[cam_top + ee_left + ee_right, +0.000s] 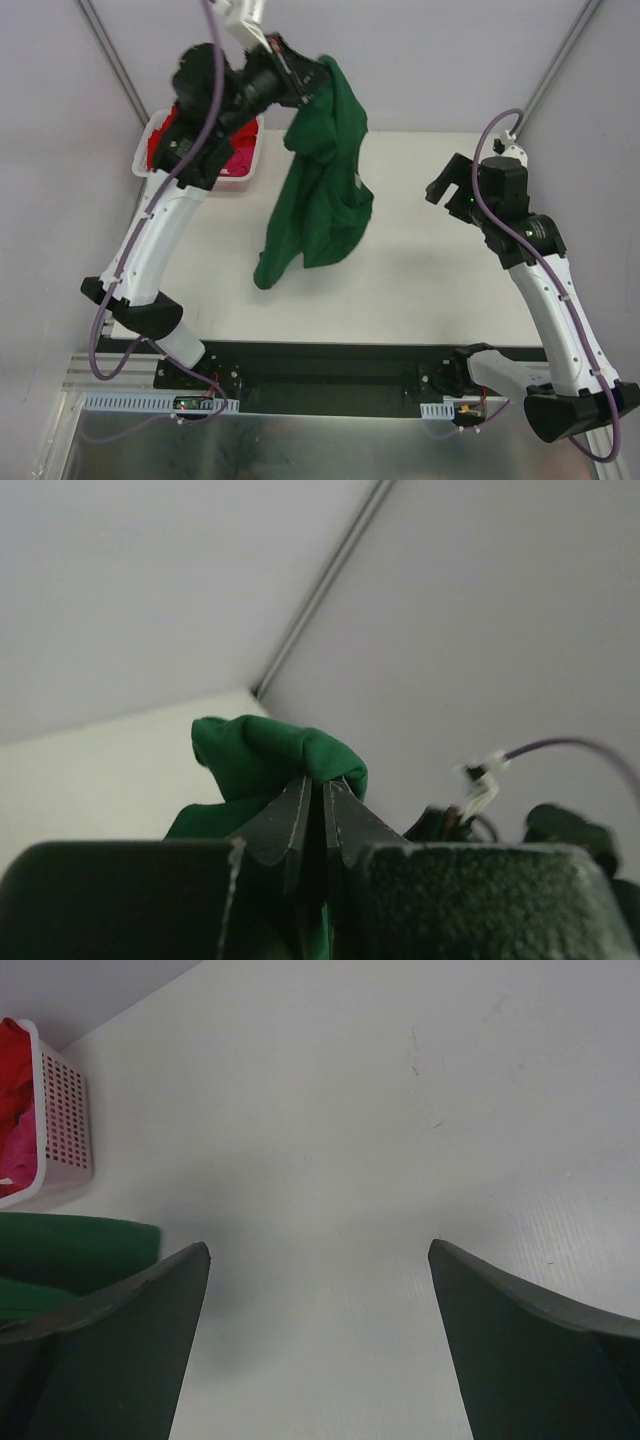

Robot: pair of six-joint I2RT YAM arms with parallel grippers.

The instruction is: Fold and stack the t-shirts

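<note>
White walls stand around a pale worktop (pixel 430 290). High over the middle of its far part, the left claw (pixel 318 78) is pinched tight on a bunched bit of the green t-shirt (pixel 325 190). The shirt hangs down from this claw in a long, crumpled shape. A small white label (pixel 357 183) shows on its right side. The low end of the shirt dangles over the middle of the worktop, and I cannot tell if it touches. Seen from the left wrist, the two dark fingers (pixel 290 820) press together with a lump of green cloth poking out past their tips.

The right claw (pixel 447 182) hangs over the right side of the worktop, well apart from the shirt. Its fingers are spread wide and hold nothing.

A white basket (pixel 240 180) with little holes sits at the far left corner of the worktop. A red t-shirt (pixel 15 1060) and a pink t-shirt (pixel 18 1155) lie heaped inside it.
</note>
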